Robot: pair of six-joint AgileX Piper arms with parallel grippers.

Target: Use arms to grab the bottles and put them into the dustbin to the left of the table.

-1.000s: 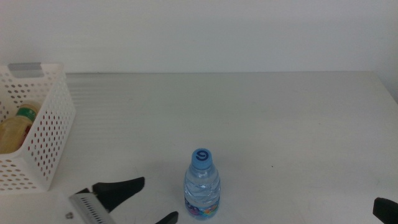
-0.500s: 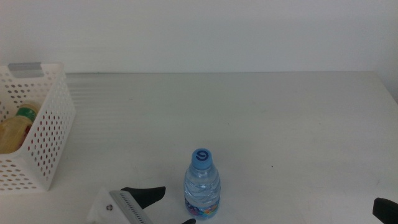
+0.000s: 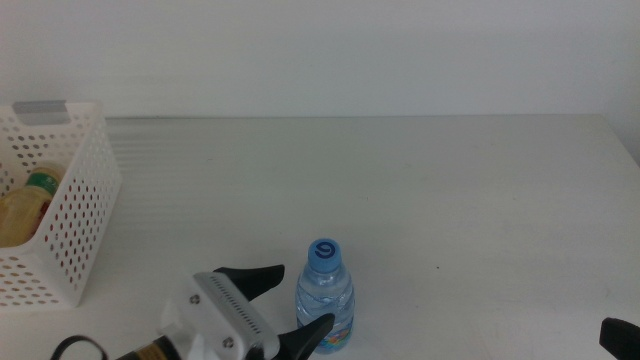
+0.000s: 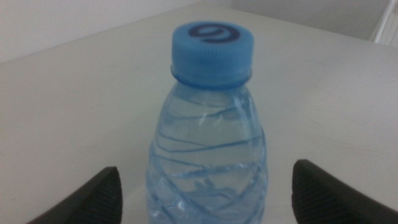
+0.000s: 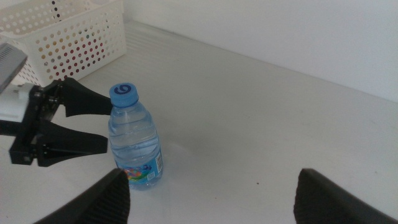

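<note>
Water bottle (image 3: 325, 298) upright on table (image 3: 400, 190), near front edge, at 6 o'clock in middle view. Left gripper (image 3: 290, 305) spread wide, jaws either side of bottle, not touching. Right gripper (image 5: 208, 199) waits at 4 o'clock, also spread. Dustbin (image 3: 75, 215) at 9 o'clock w/ yellow-liquid bottle (image 3: 25, 205) inside.

water bottle (image 3: 324, 300) – clear ribbed plastic, glossy; dustbin (image 3: 75, 215) – perforated white plastic; table (image 3: 420, 190) – matt.
</note>
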